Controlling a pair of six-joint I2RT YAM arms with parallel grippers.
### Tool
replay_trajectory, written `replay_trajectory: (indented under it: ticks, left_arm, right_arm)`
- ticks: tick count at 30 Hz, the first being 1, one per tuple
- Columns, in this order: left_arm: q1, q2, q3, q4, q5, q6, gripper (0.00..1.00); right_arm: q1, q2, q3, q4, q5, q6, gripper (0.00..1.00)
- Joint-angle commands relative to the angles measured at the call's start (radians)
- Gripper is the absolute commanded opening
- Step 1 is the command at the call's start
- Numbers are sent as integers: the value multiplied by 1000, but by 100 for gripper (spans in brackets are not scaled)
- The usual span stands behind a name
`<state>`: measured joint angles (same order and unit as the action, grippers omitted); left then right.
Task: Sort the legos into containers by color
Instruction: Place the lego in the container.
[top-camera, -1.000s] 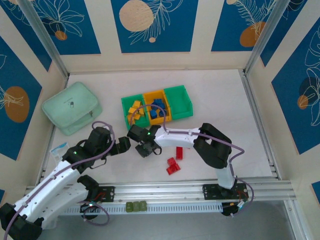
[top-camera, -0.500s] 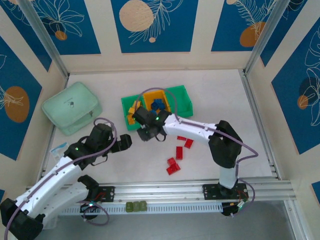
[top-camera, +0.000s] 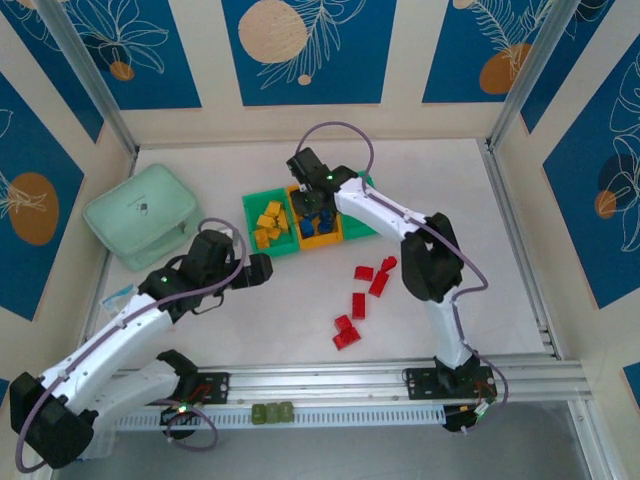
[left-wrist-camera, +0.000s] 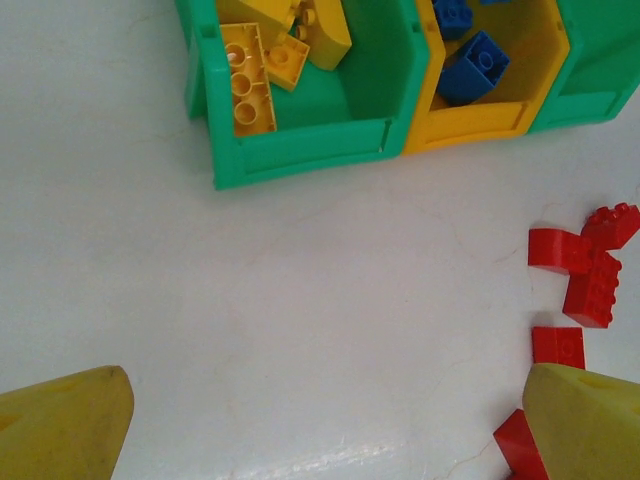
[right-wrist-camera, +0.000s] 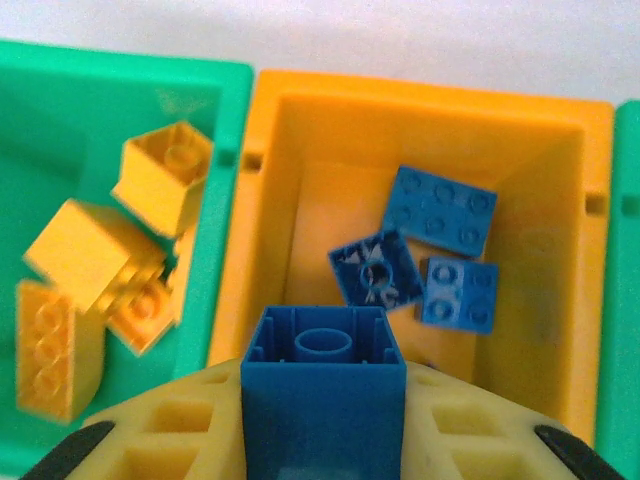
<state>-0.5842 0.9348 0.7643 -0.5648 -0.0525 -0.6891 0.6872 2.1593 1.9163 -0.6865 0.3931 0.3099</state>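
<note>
Nearest the bases, the left end effector hangs over bare desk, fingers spread fully wide and holding nothing. The loose red legos lie at its 3 o'clock, nearer the other arm than this one. Farther out, the right end effector is clamped on a blue brick (hollow underside toward the camera) above the orange-yellow bin. That bin's long axis runs 6 to 12, with blue bricks lying toward 6 o'clock, so a straight drop should land inside. Yellow bricks fill the green bin at 9 o'clock. No writing is legible.
</note>
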Motion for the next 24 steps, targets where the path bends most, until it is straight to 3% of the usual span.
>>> replay_trajectory:
  ticks: [1,8,13,24]
  left_arm:
    - [15,32,50,41,12,28,99]
    - [16,72,78,54,18,30,99]
    - [16,69,75,55,24,28,99]
    - [12,49,57,83,94,23,99]
  right_arm:
    - [-22,75,105,-33,-1,-26,31]
    - [-43,167,252,-100,3,-40,46]
    - [-39,80,170,-47,-17,-41,55]
    - [-25,-200,-165,30,-25,-9,63]
